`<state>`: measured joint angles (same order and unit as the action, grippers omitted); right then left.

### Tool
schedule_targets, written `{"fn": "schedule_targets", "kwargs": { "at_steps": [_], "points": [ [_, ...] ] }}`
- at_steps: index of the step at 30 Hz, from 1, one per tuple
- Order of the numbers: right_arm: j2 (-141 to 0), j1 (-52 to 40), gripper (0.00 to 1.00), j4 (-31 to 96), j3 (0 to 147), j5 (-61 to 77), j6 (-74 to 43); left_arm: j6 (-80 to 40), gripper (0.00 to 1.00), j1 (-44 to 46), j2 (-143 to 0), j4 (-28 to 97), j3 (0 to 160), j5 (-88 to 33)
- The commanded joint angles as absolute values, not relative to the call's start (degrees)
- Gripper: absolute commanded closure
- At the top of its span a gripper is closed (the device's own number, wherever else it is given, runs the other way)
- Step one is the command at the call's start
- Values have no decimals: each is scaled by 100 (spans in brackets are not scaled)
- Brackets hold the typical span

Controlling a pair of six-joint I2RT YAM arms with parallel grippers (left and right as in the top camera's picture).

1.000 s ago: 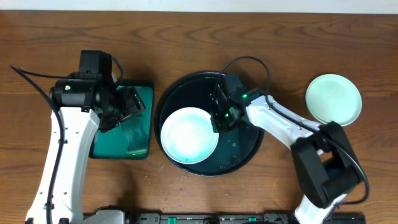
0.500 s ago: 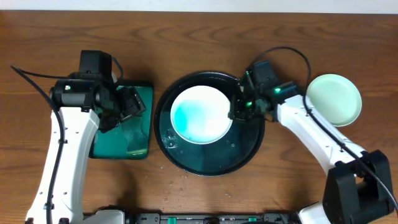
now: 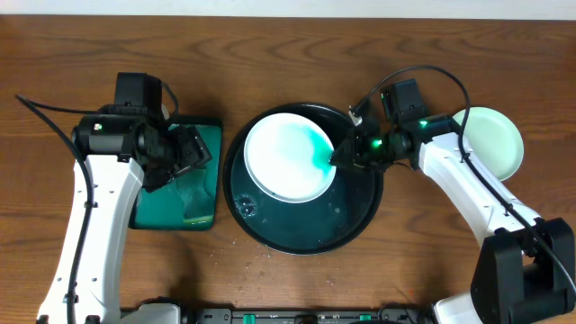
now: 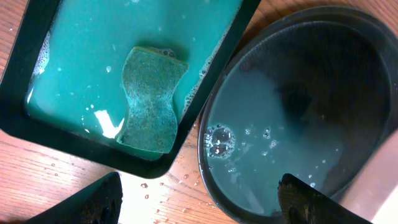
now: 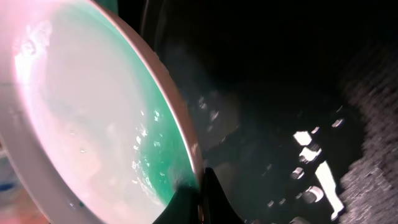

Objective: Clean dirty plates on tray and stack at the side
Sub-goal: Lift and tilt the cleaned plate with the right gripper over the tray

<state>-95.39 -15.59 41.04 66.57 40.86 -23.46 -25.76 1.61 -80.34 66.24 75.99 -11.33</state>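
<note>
A white plate (image 3: 286,153) with green liquid pooled at its right side is held tilted over the far half of the round black tray (image 3: 306,227). My right gripper (image 3: 340,158) is shut on the plate's right rim. In the right wrist view the fingertips (image 5: 202,193) pinch the plate's (image 5: 93,124) edge. A second pale teal plate (image 3: 486,142) lies on the table at the far right. A third plate is not in view. My left gripper (image 3: 184,153) is open and empty over the green tray, its dark fingers (image 4: 87,202) wide apart.
The rectangular green tray (image 3: 148,211) holds soapy teal water and a green sponge (image 4: 151,98). The black tray (image 4: 298,124) holds murky water with bubbles. Water drops lie on the wood between the two trays.
The right gripper has raised and tilted the plate, moving it from the tray's front left to its far side. The green liquid ran to the plate's right. The left arm has not moved.
</note>
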Motion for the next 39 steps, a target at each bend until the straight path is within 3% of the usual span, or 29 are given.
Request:
{"fn": "schedule_targets", "kwargs": {
  "at_steps": [1, 17, 28, 39],
  "points": [
    [-9397, -1546, 99, 3898, 6670, 3489, -1999, -2644, 19, 141, -7972, 6661, 7609, -1151],
    [-8809, -1734, 99, 3153, 6672, 1186, -729, -2644, 20, 141, -7972, 6661, 7609, -1135],
    [-7878, -2899, 99, 3332, 6672, -1540, 357, -2644, 20, 141, -7972, 6661, 7609, -1135],
    [-7832, -3881, 99, 3446, 6672, -3726, 1286, -2644, 20, 141, -7972, 6661, 7609, -1135]
  ]
}}
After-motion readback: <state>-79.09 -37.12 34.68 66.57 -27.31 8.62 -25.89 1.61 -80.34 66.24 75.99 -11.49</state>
